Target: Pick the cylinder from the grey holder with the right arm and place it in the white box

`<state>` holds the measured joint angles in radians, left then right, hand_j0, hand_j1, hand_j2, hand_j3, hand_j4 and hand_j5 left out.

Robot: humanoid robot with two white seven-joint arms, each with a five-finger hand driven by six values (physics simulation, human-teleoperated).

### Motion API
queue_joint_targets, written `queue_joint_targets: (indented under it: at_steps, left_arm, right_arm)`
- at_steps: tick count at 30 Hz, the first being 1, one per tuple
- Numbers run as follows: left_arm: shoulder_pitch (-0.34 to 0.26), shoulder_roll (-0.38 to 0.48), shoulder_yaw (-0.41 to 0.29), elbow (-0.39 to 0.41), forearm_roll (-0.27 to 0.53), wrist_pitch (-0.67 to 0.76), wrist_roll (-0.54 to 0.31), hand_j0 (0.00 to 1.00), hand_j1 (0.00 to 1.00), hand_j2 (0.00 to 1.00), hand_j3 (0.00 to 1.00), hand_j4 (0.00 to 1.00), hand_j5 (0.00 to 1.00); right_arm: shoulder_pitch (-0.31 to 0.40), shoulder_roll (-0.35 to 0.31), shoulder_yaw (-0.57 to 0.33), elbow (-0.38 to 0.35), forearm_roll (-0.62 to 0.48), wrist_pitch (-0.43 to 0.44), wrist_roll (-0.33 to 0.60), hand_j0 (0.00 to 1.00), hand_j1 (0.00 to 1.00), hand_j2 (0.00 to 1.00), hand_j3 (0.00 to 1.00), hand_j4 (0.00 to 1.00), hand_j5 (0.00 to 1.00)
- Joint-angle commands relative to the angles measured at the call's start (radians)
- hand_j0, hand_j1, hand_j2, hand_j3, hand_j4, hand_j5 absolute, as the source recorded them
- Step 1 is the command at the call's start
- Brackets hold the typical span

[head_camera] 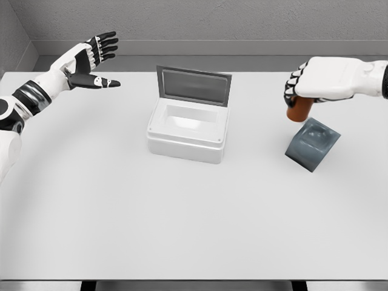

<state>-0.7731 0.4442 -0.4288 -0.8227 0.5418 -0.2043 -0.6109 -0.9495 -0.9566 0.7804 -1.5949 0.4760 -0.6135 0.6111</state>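
My right hand (303, 88) hovers at the right side of the table, its fingers curled around a brown-orange cylinder (299, 111) whose lower end sticks out below the hand. The cylinder hangs just above and left of the grey holder (313, 143), which lies tilted on the table with its socket showing. The white box (188, 129) stands in the middle with its grey lid (194, 86) open and upright behind it; its inside looks bare. My left hand (97, 57) is raised at the upper left, fingers spread, holding nothing.
The white table (182, 218) spreads wide in front of the box. A grey wall runs behind the table's far edge. Nothing else stands between the holder and the box.
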Motion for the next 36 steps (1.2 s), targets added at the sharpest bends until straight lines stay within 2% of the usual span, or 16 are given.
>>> queue_joint_targets:
  at_steps: [1, 14, 17, 27, 30, 34, 36]
  left_arm:
    - [0.000, 0.001, 0.001, -0.001, 0.006, 0.000, 0.000, 1.00, 1.00, 1.00, 1.00, 1.00, 1.00]
    - [0.000, -0.002, 0.002, 0.001, 0.006, 0.000, 0.000, 1.00, 1.00, 1.00, 1.00, 1.00, 1.00]
    - [0.000, -0.001, 0.002, 0.001, 0.006, 0.000, 0.000, 1.00, 1.00, 1.00, 1.00, 1.00, 1.00]
    - [0.000, -0.002, 0.002, -0.001, 0.006, 0.000, 0.000, 1.00, 1.00, 1.00, 1.00, 1.00, 1.00]
    - [0.000, -0.002, 0.001, -0.001, 0.006, 0.000, 0.000, 1.00, 1.00, 1.00, 1.00, 1.00, 1.00]
    - [0.000, -0.004, 0.001, -0.001, 0.006, 0.000, 0.000, 1.00, 1.00, 1.00, 1.00, 1.00, 1.00]
    - [0.000, -0.004, 0.001, -0.001, 0.006, 0.000, 0.000, 1.00, 1.00, 1.00, 1.00, 1.00, 1.00]
  right_arm:
    - [0.000, 0.018, 0.000, 0.000, -0.002, 0.003, 0.000, 0.46, 0.46, 0.46, 0.46, 0.46, 0.46]
    - [-0.029, 0.116, 0.010, 0.000, 0.003, 0.003, 0.000, 0.46, 0.46, 0.46, 0.46, 0.46, 0.46]
    - [-0.034, 0.159, 0.011, 0.004, 0.015, 0.003, 0.000, 0.46, 0.46, 0.46, 0.46, 0.46, 0.46]
    - [-0.051, 0.213, 0.013, 0.007, 0.018, 0.003, 0.000, 0.46, 0.46, 0.46, 0.46, 0.46, 0.46]
    - [-0.058, 0.268, 0.022, 0.062, 0.049, 0.003, 0.000, 0.46, 0.46, 0.46, 0.46, 0.46, 0.46]
    - [-0.072, 0.294, 0.037, 0.076, 0.050, 0.003, 0.000, 0.46, 0.46, 0.46, 0.46, 0.46, 0.46]
    - [-0.072, 0.309, 0.043, 0.108, 0.061, 0.003, 0.000, 0.46, 0.46, 0.46, 0.46, 0.46, 0.46]
